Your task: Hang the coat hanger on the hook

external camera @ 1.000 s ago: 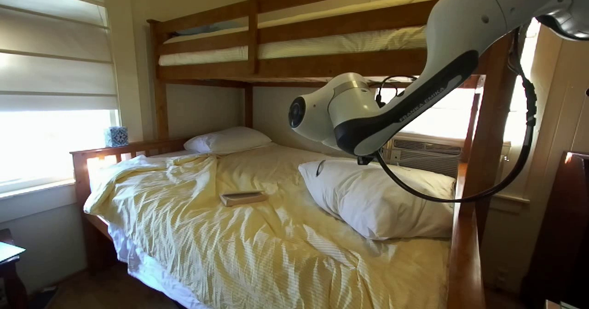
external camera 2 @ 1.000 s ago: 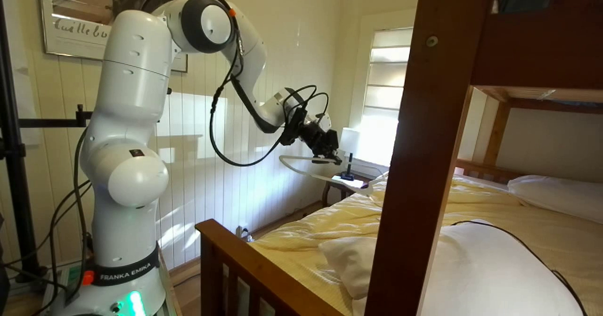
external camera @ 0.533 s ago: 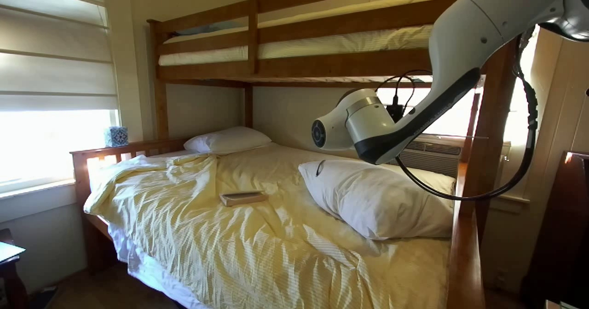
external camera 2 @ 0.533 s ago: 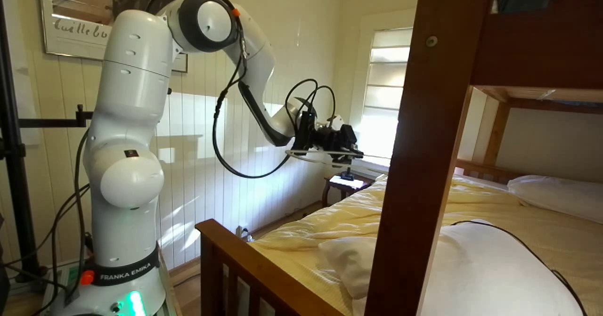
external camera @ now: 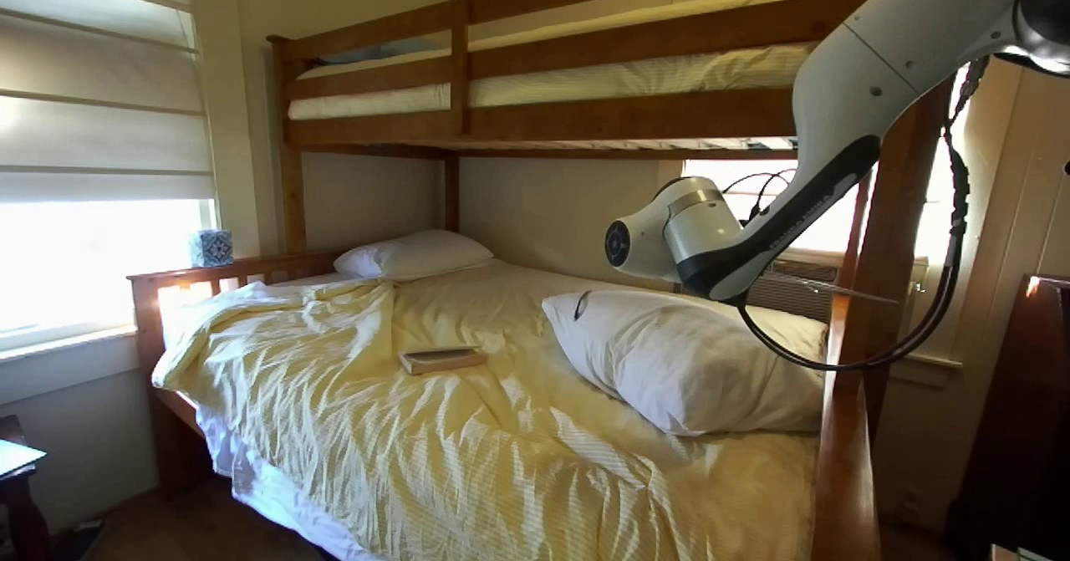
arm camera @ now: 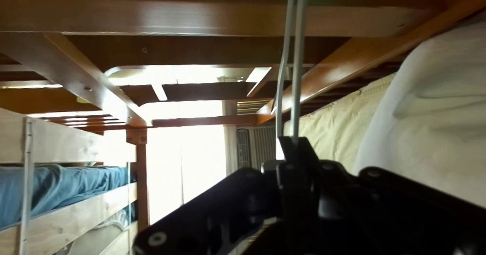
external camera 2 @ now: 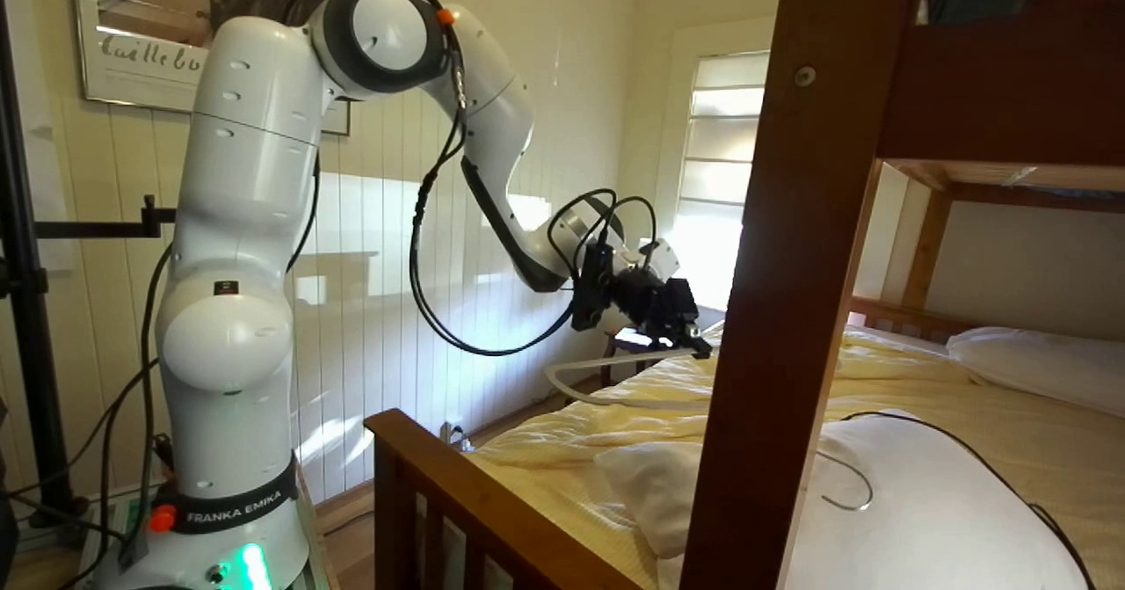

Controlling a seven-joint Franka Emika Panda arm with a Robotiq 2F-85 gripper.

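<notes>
The coat hanger is a thin white frame (external camera 2: 650,404) with a metal hook (external camera 2: 866,490) that shows past the brown bedpost, above the white pillow. The post hides the hanger's middle. My gripper (external camera 2: 701,348) is shut on the hanger beside the post. In the wrist view the gripper (arm camera: 294,144) is shut, with two pale bars of the hanger (arm camera: 299,57) running up from its fingertips. In an exterior view a thin edge of the hanger (external camera: 836,288) shows behind the arm, and the gripper is hidden there. I cannot make out a separate hook to hang it on.
The bedpost (external camera 2: 773,273) and bed-end rail (external camera 2: 501,493) stand near the arm. The upper bunk rail (external camera: 627,116) runs above. A white pillow (external camera: 685,360) and a small box-like object (external camera: 443,360) lie on the yellow bedding (external camera: 501,461). A dark cable crosses a pillow (external camera 2: 914,502).
The gripper has moved right towards the bedpost with the hanger still held. The hanger has turned, and its metal hook now shows past the post. The wrist's cables have shifted along.
</notes>
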